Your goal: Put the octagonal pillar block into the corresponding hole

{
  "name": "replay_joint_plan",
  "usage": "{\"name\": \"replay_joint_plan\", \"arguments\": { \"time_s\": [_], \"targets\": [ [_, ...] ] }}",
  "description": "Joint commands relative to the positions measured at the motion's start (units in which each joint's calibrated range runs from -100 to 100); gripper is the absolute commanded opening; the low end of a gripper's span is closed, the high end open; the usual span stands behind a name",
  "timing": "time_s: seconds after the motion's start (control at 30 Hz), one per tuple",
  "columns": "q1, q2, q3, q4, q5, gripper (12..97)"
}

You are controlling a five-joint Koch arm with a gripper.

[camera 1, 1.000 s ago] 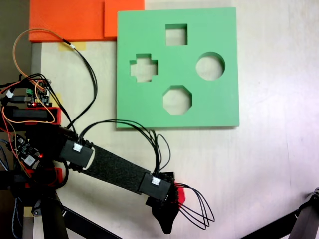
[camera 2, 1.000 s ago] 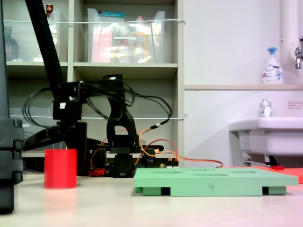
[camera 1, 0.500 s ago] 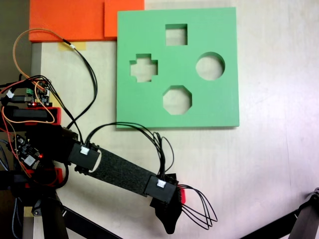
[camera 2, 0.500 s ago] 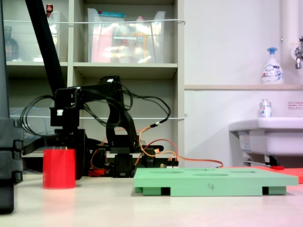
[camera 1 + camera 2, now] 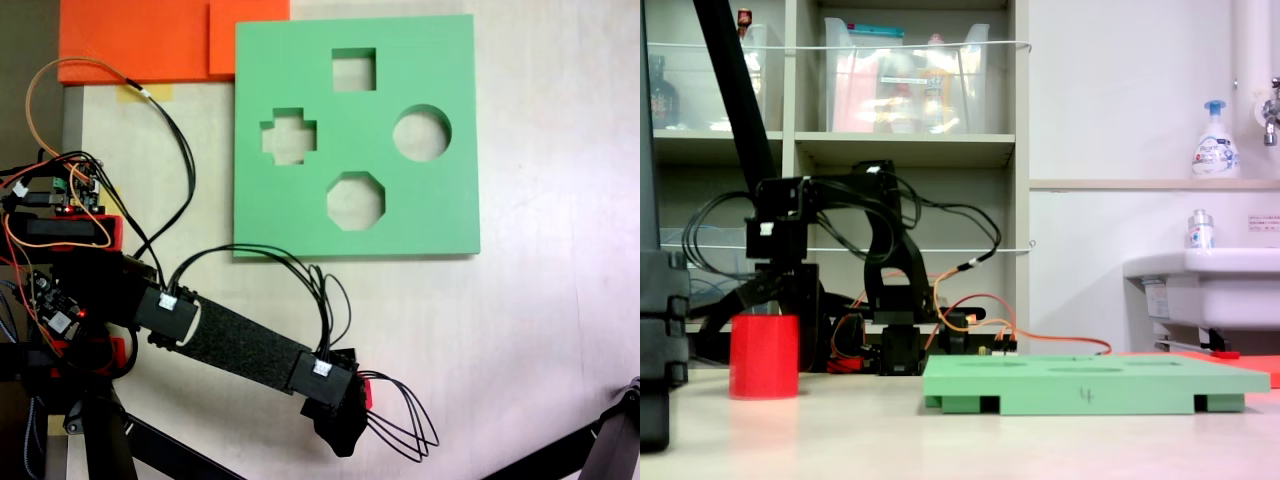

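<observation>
A square green foam board (image 5: pixel 355 135) lies flat on the pale table (image 5: pixel 540 330), its eight-sided cutout (image 5: pixel 355 200) open, with orange foam sheets (image 5: pixel 150 40) beyond. The small red foam block (image 5: pixel 764 356) stands well apart from the board, under the black gripper (image 5: pixel 340 435); I cannot tell whether the fingers are closed. Since half a second ago the wrist has barely moved.

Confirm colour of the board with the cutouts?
Green: the foam board shows best in the top-down fixed view.
</observation>
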Motion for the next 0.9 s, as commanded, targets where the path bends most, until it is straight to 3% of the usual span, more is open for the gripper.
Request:
{"name": "replay_joint_plan", "arguments": {
  "time_s": [0.0,0.17,0.87],
  "targets": [
    [-0.05,-3.82,-0.11,-4.46,-0.29,41.6],
    [-0.15,-5.08,-0.61,-9.28,-0.05,34.7],
    [0.15,-27.98,-4.00,-13.80,2.83,32.2]
  ]
}}
